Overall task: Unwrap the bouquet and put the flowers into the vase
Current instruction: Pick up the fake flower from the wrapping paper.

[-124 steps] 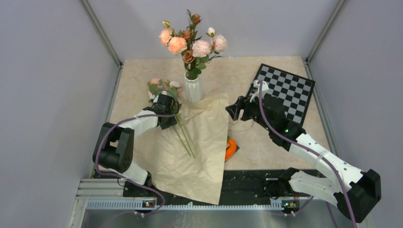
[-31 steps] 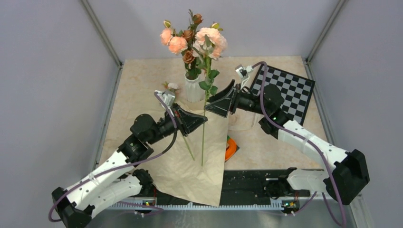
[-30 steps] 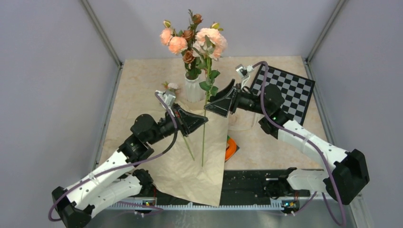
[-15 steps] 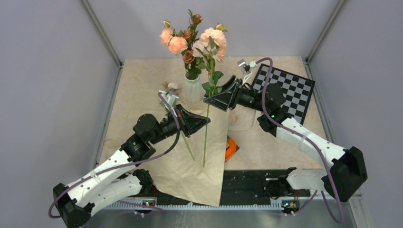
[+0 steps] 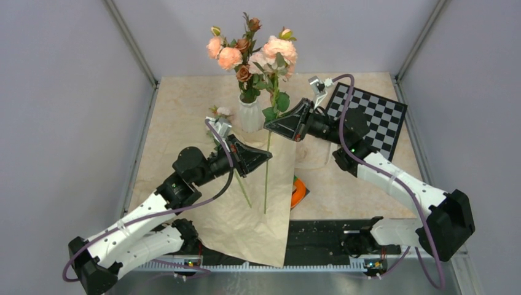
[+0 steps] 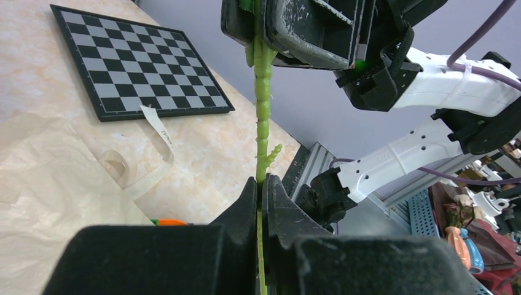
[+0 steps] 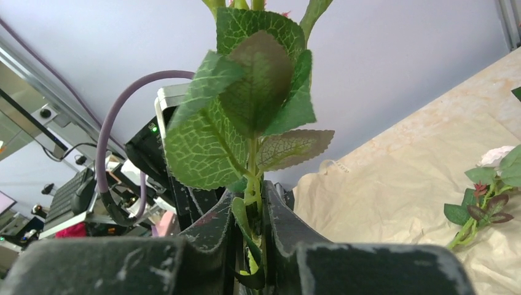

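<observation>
The white ribbed vase [image 5: 249, 117] stands at the back and holds several peach and rust flowers [image 5: 236, 58]. One long-stemmed peach rose [image 5: 279, 48] hangs upright in front of it. My left gripper [image 5: 266, 158] [image 6: 262, 182] is shut on the lower part of its green stem [image 6: 263, 123]. Just above, under the leaves [image 7: 246, 104], my right gripper [image 5: 268, 126] [image 7: 249, 200] is shut on the same stem. The bouquet's kraft paper [image 5: 258, 203] lies unfolded flat. One more flower [image 5: 221, 112] [image 7: 485, 196] lies on it, its stem [image 5: 242, 187] running toward me.
A cream ribbon [image 5: 310, 161] lies loose right of the paper, and an orange ring [image 5: 298, 192] peeks out from under the paper's right edge. A checkerboard [image 5: 368, 115] lies at the back right. Grey walls enclose the table on three sides.
My right gripper has closed on the rose's stem above my left gripper. The rose has been lifted up off the paper and to the right. The left gripper has closed on the stem too.
</observation>
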